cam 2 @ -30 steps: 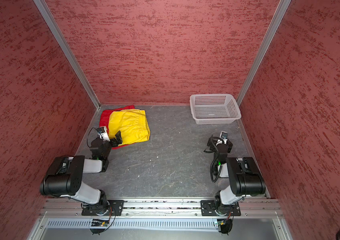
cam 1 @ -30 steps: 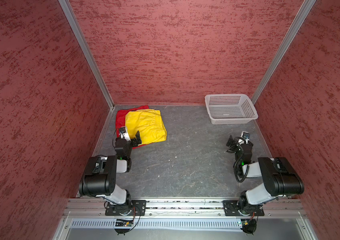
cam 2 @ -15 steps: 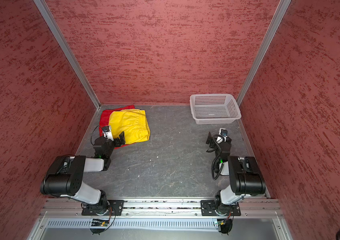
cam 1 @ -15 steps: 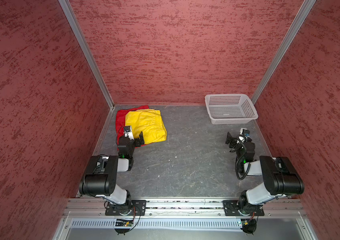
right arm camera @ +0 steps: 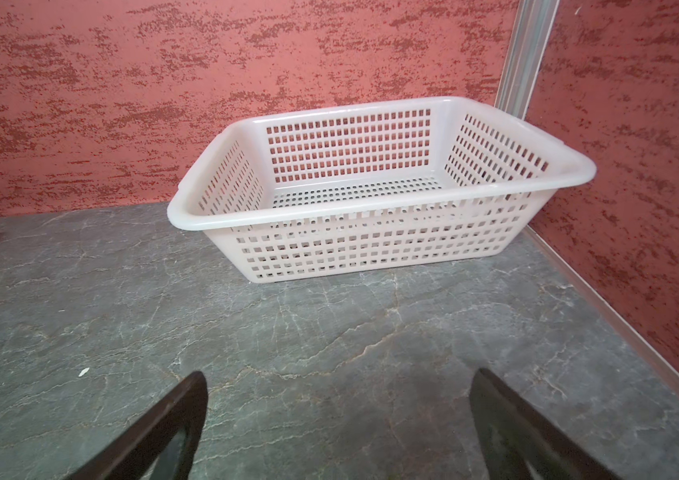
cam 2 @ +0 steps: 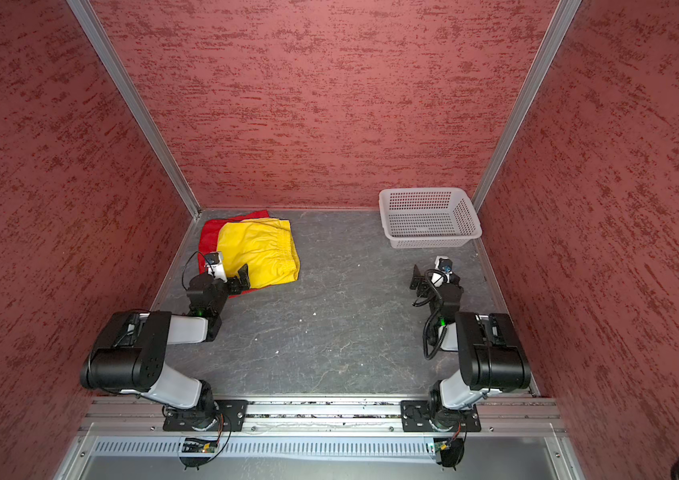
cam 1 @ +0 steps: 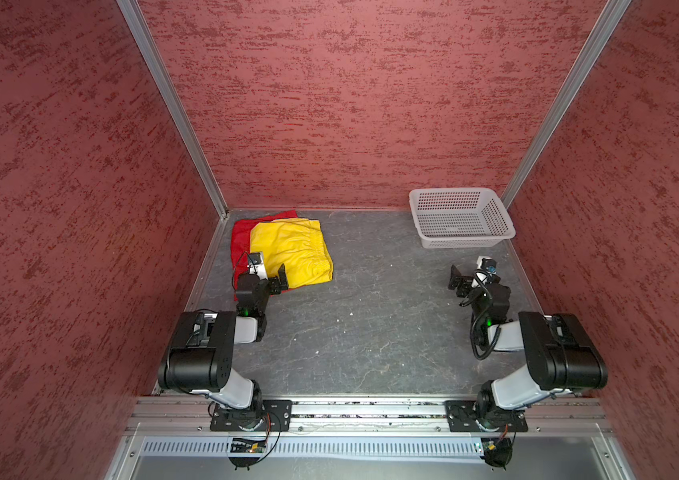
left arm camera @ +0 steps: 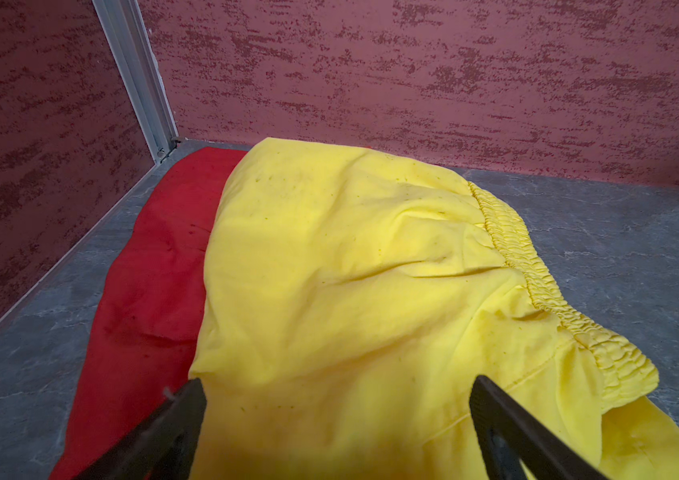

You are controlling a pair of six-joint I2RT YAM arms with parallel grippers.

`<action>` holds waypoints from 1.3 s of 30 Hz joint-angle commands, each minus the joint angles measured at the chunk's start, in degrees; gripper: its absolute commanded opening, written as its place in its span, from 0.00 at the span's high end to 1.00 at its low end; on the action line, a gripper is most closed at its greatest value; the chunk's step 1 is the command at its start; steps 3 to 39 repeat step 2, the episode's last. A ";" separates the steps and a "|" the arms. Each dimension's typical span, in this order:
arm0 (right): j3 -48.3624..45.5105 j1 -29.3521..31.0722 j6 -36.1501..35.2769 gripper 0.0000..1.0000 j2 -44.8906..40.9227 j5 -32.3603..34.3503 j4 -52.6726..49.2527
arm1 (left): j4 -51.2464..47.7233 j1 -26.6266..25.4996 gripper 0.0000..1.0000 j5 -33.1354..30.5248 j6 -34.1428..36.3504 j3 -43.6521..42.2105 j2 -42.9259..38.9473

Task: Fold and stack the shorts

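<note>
Enclosure: three red textured walls (cam 1: 350, 104) surround a grey, stone-patterned table (cam 1: 371, 332), which fills the lower middle of both top views.

Basket: a white perforated basket (cam 1: 495, 216) stands upright in the upper right corner of the table, close to the back and right walls. No item is visible inside it in the right wrist view.

Shorts: both pairs lie in the upper left corner of the table, well apart from the basket. The yellow shorts (cam 1: 294, 253) lie folded on top, with the gathered elastic waist along their right edge in both top views. The red shorts (cam 1: 240, 241) lie underneath – only a strip shows along the left and upper edges of the yellow pair, plus a small portion at the lower left.

Left gripper (cam 1: 269, 276): positioned at the lower edge of the stack. The fingers (left arm camera: 180, 415) are spread wide and hold nothing. In the left wrist view the yellow fabric fills the gap between them. Whether the fingertips touch the fabric cannot be determined from these views.

Right gripper (cam 1: 466, 279): positioned over bare table near the right wall, just below the basket in the top views. Its fingers (right arm camera: 171, 424) are spread wide – nothing lies between them.
</note>
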 commanded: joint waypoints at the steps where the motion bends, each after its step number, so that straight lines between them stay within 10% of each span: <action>1: 0.06 -0.40 -0.20 0.01 -0.47 -1.47 1.05 | 0.13 -0.01 0.00 -0.23 0.64 0.65 -0.05; 39: -0.11 -0.43 -0.17 0.01 -0.23 -1.49 1.68 | 0.13 -0.02 0.01 -0.27 0.69 0.62 -0.05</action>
